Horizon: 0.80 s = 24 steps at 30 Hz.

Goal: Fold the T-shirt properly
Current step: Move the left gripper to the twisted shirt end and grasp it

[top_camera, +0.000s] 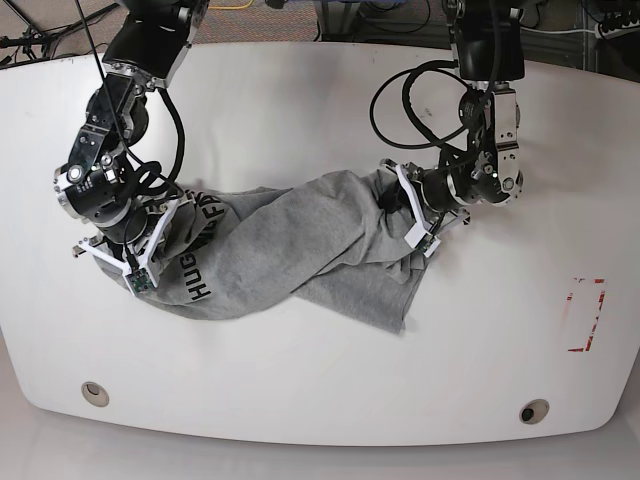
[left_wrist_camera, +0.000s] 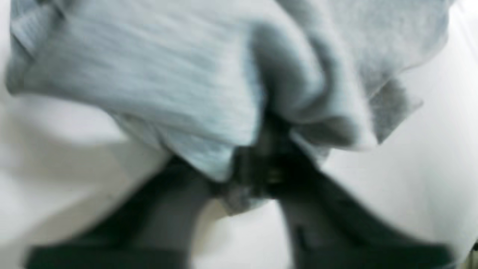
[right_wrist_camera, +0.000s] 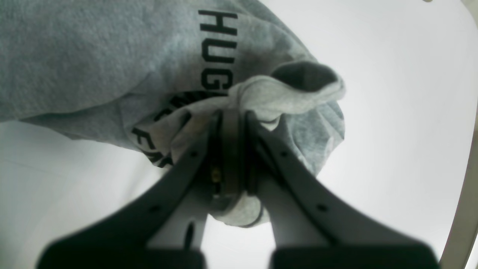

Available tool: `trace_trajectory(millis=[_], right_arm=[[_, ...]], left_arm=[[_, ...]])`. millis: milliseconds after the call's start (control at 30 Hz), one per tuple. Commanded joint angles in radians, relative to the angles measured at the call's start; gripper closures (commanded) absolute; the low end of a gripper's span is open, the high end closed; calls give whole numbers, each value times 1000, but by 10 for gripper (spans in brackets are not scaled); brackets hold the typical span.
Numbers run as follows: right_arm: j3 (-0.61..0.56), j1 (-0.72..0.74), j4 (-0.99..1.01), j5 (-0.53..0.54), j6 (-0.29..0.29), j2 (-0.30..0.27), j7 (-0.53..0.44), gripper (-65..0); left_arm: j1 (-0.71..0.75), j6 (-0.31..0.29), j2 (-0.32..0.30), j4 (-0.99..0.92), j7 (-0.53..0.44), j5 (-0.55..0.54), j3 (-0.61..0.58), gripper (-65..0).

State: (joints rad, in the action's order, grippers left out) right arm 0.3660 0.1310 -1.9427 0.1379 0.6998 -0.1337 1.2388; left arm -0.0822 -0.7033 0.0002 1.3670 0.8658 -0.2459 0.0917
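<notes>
The grey T-shirt (top_camera: 290, 250) with black lettering hangs twisted and bunched between my two grippers, sagging onto the white table in the middle. My right gripper (top_camera: 170, 222) is at the base view's left; in the right wrist view it (right_wrist_camera: 232, 108) is shut on a bunched fold of the T-shirt (right_wrist_camera: 93, 59) beside the letters "HUG". My left gripper (top_camera: 392, 200) is at the base view's right; in the blurred left wrist view it (left_wrist_camera: 270, 130) is closing on a gathered edge of the T-shirt (left_wrist_camera: 149, 74).
The white table (top_camera: 320, 370) has rounded edges, with two round holes near its front edge (top_camera: 95, 392) (top_camera: 533, 411). A red outlined rectangle (top_camera: 584, 313) is marked at the right. Cables (top_camera: 420, 90) loop off the left arm.
</notes>
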Motion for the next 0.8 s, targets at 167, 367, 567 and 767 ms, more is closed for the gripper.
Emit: trace_trajectory(millis=[167, 367, 567, 767], right_arm=[[5, 25, -25, 9, -2, -10, -32, -3], [4, 26, -26, 11, -2, -10, -36, -4], [2, 34, -25, 13, -2, -9, -31, -4], [2, 48, -28, 12, -2, -9, -28, -3]], left_arm=[[15, 5, -28, 133, 73, 3, 27, 0], [15, 5, -39, 155, 67, -16, 44, 0], [-7, 5, -35, 158, 72, -36, 85, 0], [-25, 5, -33, 207, 101, -51, 124, 0]])
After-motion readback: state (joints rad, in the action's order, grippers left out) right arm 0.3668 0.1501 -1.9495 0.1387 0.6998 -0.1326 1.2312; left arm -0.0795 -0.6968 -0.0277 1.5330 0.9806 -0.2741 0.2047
